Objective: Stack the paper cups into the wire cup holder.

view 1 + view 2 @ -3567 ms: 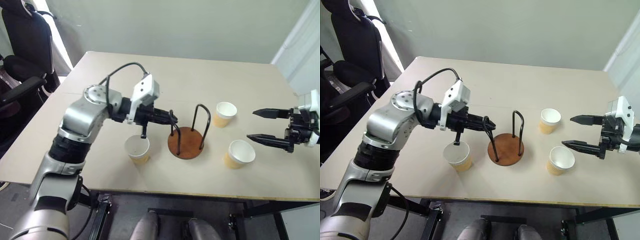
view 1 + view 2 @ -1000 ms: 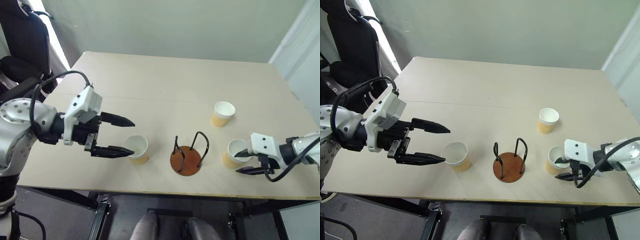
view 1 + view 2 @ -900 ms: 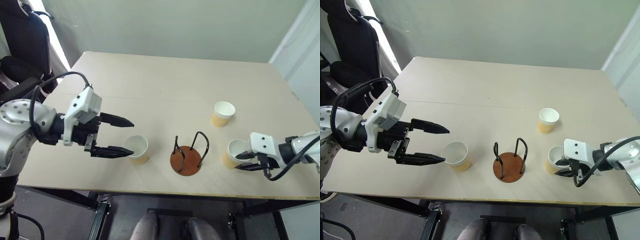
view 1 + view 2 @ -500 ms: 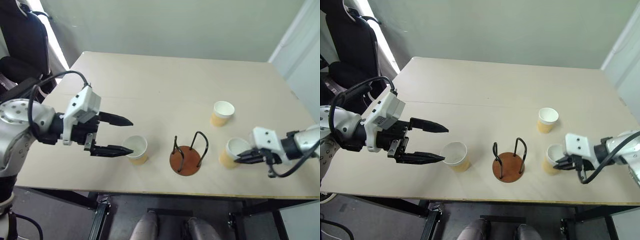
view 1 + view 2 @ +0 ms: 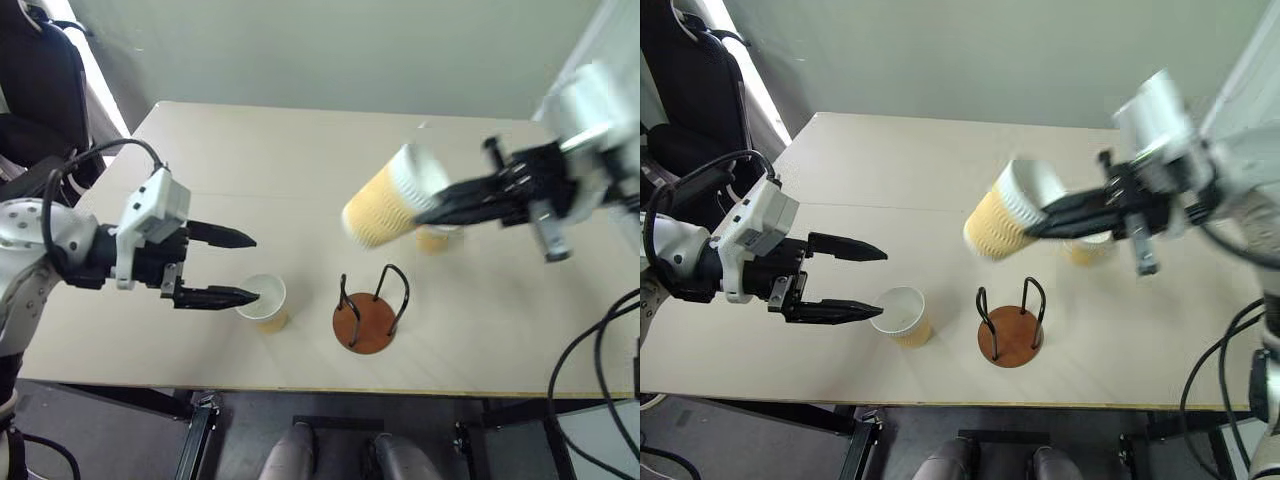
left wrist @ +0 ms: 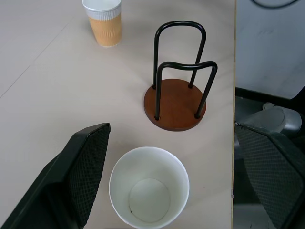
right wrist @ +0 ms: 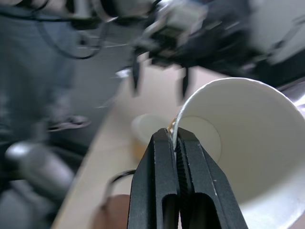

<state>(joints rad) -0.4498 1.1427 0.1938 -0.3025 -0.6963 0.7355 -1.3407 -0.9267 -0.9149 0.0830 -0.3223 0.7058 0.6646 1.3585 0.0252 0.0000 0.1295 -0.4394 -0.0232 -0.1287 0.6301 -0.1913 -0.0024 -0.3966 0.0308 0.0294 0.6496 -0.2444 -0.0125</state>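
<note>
**Cup off the table and on its way to the holder**

Nearest me, along the front edge of the table (image 5: 470, 350), little has moved. My left gripper (image 5: 238, 267) hangs where it was a second ago, jaws spread wide and holding nothing, one finger on each side of the near paper cup (image 5: 262, 303) without closing on it. That cup stands upright on the table, mouth up and empty, just to the left of the wire cup holder (image 5: 366, 312). The holder itself stands with its brown disc bare and its black loops upright: no cup is stacked in it yet.

The change is on my right side. A second ago my right gripper (image 5: 1040, 217) was down at the table by the front right cup, jaws partly open around its rim. Now those jaws are pinched fully shut on the wall of that cup at the rim, one finger inside and one outside, as the right wrist view shows plainly. The lifted cup (image 5: 1002, 209) has come up off the table and swung leftward; it now hangs in the air above and a little behind the holder, tilted well over on its side.

Farthest back, the third cup (image 6: 103, 20) stands untouched on the table beyond the holder.

I judge the pick done and the carry under way. The cup will need righting, base down, before it can drop between the loops, and two cups remain after it.
</note>
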